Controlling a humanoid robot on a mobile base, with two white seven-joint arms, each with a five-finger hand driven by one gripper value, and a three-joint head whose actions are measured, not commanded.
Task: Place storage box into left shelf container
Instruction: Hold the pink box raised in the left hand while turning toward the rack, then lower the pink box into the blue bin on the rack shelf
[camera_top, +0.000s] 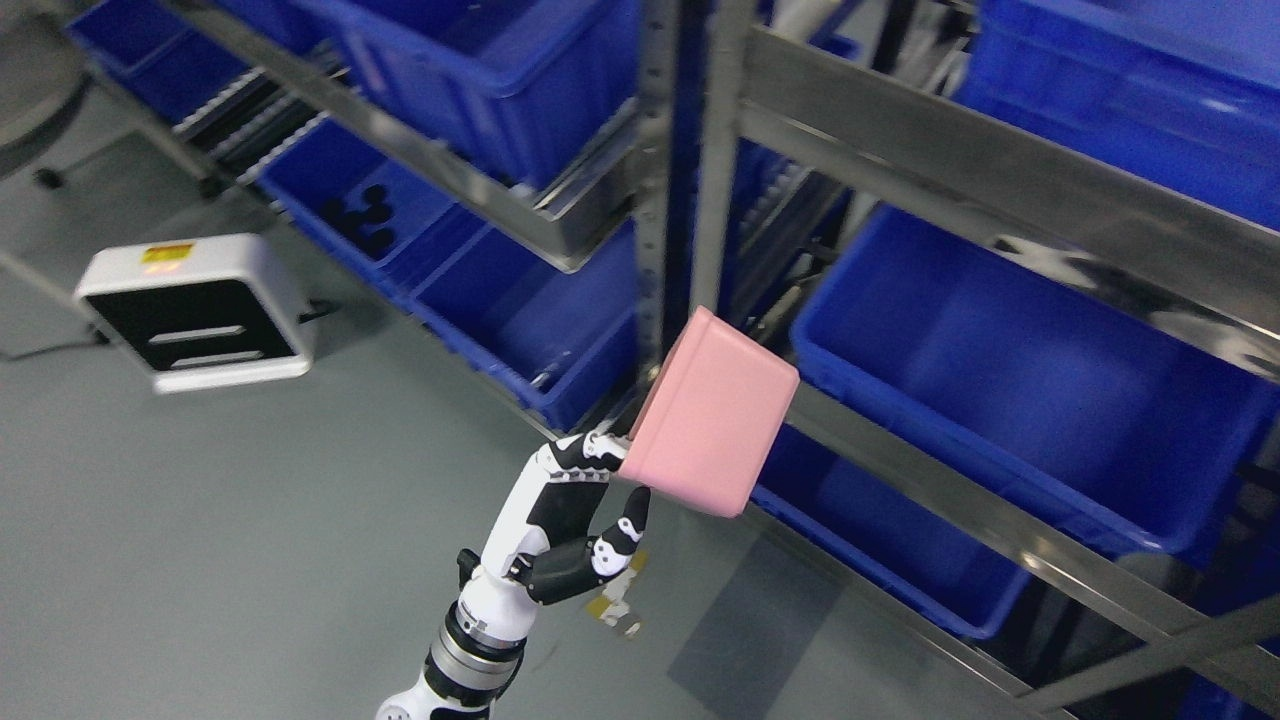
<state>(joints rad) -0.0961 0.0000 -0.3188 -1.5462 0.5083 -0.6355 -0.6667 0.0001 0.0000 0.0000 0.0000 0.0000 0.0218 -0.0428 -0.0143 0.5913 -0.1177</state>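
A pink storage box hangs in the air in front of the metal shelf posts, tilted, with one of its side walls facing me. My left hand comes up from the bottom edge and is shut on the box's lower left rim, fingers at the rim and thumb just under it. Left of the posts, an open blue container sits on the left shelf, slightly behind and left of the box. The box's inside is hidden. My right arm does not show.
A large blue bin sits on the right shelf, another one below it. Further left, a blue bin holds black parts. A white and black device stands on the grey floor. Steel shelf rails cross above.
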